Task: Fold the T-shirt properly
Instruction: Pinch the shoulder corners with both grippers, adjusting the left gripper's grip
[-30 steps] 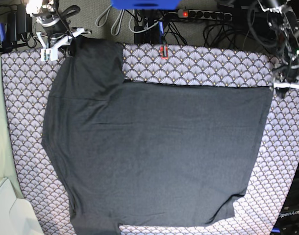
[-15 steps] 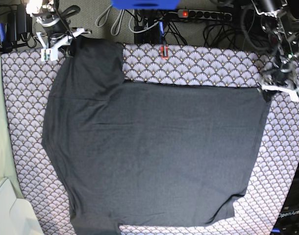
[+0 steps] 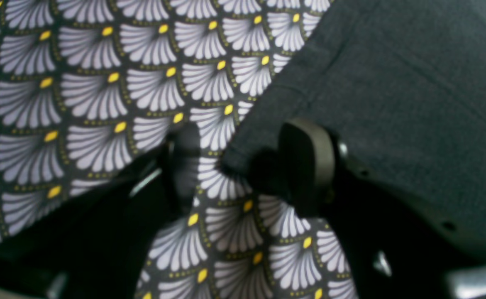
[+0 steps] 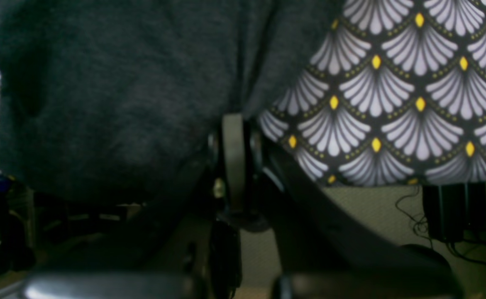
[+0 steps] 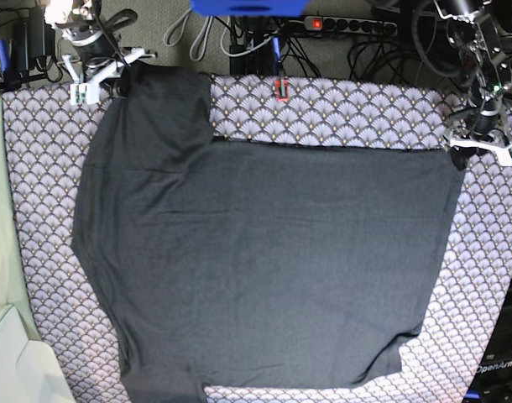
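A: Well, where do we see the T-shirt?

B: We see it spread flat across the worktop, on the scallop-patterned cloth, filling most of the base view. 1 sleeve reaches up to the far corner on that view's left.

A: And the 2 grippers?

B: We find the left gripper at the shirt's far corner on the base view's right. Its fingers stand moderately apart, and the pointed fabric corner lies between them, close against the right-hand finger. They have not closed on it.

A: The right gripper?

B: In the right wrist view we see the dark sleeve draped over one side of it, with 1 finger showing edge-on beside the fabric. Whether it pinches the sleeve, we cannot tell.
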